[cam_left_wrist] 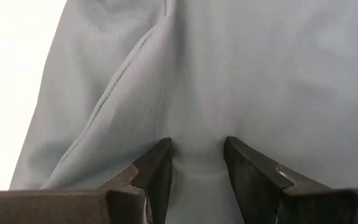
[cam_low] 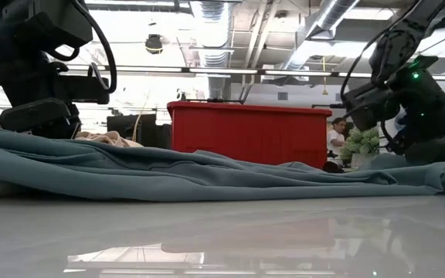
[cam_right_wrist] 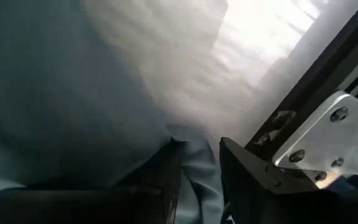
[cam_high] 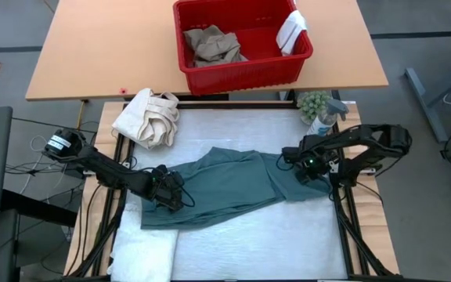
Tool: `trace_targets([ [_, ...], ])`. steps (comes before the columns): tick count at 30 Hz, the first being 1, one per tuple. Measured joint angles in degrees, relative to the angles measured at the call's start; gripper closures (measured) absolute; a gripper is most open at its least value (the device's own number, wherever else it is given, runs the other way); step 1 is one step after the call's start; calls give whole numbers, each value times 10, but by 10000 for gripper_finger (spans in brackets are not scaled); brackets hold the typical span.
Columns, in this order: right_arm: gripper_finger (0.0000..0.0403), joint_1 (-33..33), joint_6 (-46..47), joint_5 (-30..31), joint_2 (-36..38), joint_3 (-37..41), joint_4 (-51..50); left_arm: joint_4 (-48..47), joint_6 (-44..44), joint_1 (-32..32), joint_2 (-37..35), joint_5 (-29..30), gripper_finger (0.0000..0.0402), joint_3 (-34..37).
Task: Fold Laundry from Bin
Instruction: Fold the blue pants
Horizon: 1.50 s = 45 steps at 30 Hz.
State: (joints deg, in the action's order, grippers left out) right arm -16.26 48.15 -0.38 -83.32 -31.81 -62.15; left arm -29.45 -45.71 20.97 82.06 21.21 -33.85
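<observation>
left pincer (cam_high: 180, 196), right pincer (cam_high: 302, 174) – both part open at teal garment (cam_high: 225, 188) | canvas bundle (cam_high: 147, 117), spray bottle (cam_high: 325, 119) beside

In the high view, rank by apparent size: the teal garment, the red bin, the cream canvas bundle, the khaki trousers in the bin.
1. teal garment, spread between both grippers
2. red bin
3. cream canvas bundle
4. khaki trousers, crumpled, so only their visible heap is ranked

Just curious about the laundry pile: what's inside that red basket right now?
Inside the red basket lie crumpled tan trousers, with a white cloth draped over its rim. Anything beneath the trousers is hidden.
</observation>
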Motion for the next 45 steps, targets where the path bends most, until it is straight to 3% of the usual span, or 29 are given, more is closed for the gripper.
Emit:
trace_targets([
  [5,296,9,-25,-28,-37,0,5,0,8,0,0,2,260,0],
  [11,385,7,-45,-46,-50,-4,6,0,24,0,0,5,260,0],
  [17,388,7,-47,7,-20,-67,-4,1,28,0,0,14,260,0],
  [30,388,14,7,97,84,-235,-168,3,26,0,0,15,260,0],
  [37,388,68,58,175,111,-364,-231,5,19,0,0,15,260,0],
  [45,388,171,60,223,109,-489,-165,5,3,0,0,15,260,0],
])
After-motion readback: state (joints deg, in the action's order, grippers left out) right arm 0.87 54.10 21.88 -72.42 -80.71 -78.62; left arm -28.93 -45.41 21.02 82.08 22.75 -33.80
